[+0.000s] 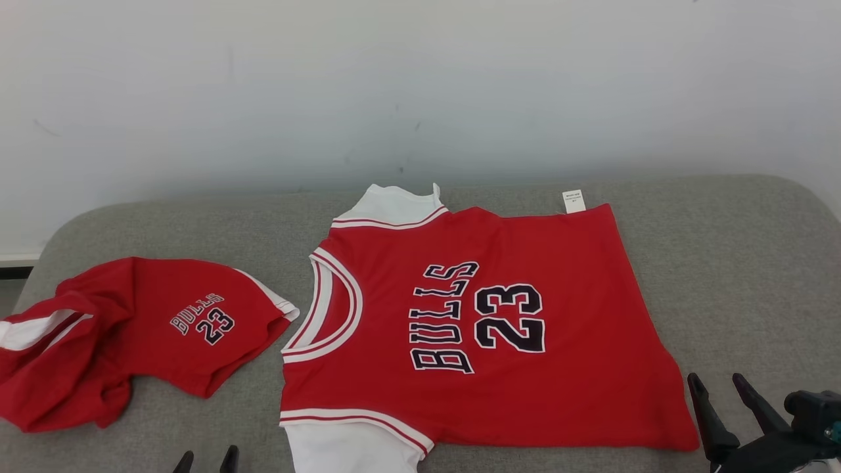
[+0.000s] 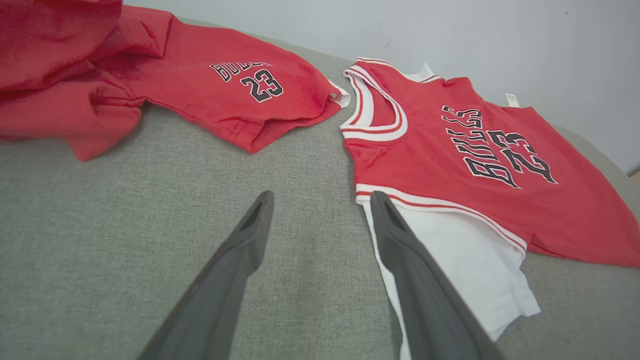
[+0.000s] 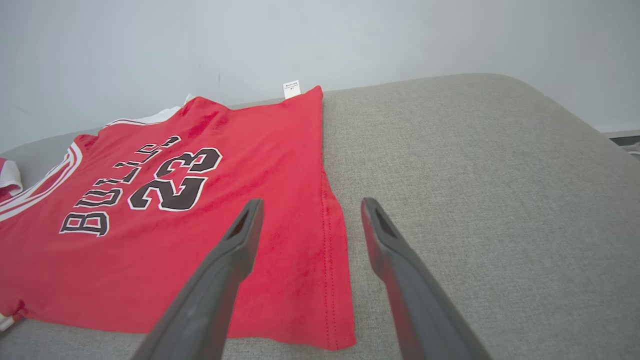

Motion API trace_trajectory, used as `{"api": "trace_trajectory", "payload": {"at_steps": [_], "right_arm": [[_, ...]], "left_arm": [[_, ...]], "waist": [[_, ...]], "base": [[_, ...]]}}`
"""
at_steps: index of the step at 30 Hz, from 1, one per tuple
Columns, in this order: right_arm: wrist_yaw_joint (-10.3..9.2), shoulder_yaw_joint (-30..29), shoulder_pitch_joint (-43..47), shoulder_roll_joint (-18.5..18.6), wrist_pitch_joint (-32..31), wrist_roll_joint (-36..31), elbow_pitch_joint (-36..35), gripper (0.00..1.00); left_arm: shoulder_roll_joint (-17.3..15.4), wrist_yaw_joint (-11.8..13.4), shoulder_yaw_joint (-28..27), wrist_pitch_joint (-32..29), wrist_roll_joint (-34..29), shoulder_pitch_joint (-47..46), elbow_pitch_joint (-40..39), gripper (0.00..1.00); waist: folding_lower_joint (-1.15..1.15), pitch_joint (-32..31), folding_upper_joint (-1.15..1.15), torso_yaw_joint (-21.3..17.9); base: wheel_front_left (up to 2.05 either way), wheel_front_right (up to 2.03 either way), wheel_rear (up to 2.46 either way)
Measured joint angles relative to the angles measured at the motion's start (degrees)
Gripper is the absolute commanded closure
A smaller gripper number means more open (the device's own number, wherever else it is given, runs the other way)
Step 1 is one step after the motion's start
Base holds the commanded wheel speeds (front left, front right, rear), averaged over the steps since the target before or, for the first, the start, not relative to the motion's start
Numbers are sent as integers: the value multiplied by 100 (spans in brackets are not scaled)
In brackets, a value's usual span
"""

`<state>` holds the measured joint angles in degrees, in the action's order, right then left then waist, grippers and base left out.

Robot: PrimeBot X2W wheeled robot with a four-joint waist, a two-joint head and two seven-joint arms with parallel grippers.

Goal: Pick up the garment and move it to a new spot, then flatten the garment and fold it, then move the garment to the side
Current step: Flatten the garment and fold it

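From the head camera, the jersey (image 1: 486,328) lay spread face-up in the middle of the grey cushion (image 1: 723,263), its long axis running across the robot: collar to the left, hem (image 1: 647,309) to the right. A second red piece, the crumpled shorts (image 1: 151,335), sat apart at the far left. The left gripper (image 1: 208,454) showed just its fingertips at the bottom edge, just beside the near white sleeve (image 1: 341,447); the right gripper (image 1: 716,381) stood just off the hem's near corner, so each arm had its own end of the cloth. In the left wrist view, the left gripper (image 2: 321,197) had its fingers spread wide and empty, the jersey's sleeve lying ahead and to that view's right, one finger passing in front of the white cloth (whether it touched could not be told). In the right wrist view, the right gripper (image 3: 311,202) was likewise spread wide, holding nothing, and the hem edge ran up between its two fingers, which looked well placed for a pinch there.
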<state>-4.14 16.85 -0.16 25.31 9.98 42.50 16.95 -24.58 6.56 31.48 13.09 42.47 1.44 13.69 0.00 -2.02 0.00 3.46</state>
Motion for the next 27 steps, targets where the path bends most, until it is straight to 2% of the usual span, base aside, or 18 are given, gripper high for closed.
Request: {"api": "trace_trajectory", "payload": {"at_steps": [9,14,27], "right_arm": [[-93,-80,-192,-49,219,-186,-316,0],[-141,-10,-554,-302,320,-441,-455,0],[-160,-122,-460,-414,423,-739,-354,0]], "left_arm": [[10,53,-556,87,-167,8,-216,0],[163,55,-805,109,-245,3,-315,0],[579,55,-1467,126,-590,64,-334,0]], "waist": [[0,45,0,-212],[0,105,0,-333],[0,184,0,-541]], "base": [[0,0,0],[0,0,0],[0,0,0]]}}
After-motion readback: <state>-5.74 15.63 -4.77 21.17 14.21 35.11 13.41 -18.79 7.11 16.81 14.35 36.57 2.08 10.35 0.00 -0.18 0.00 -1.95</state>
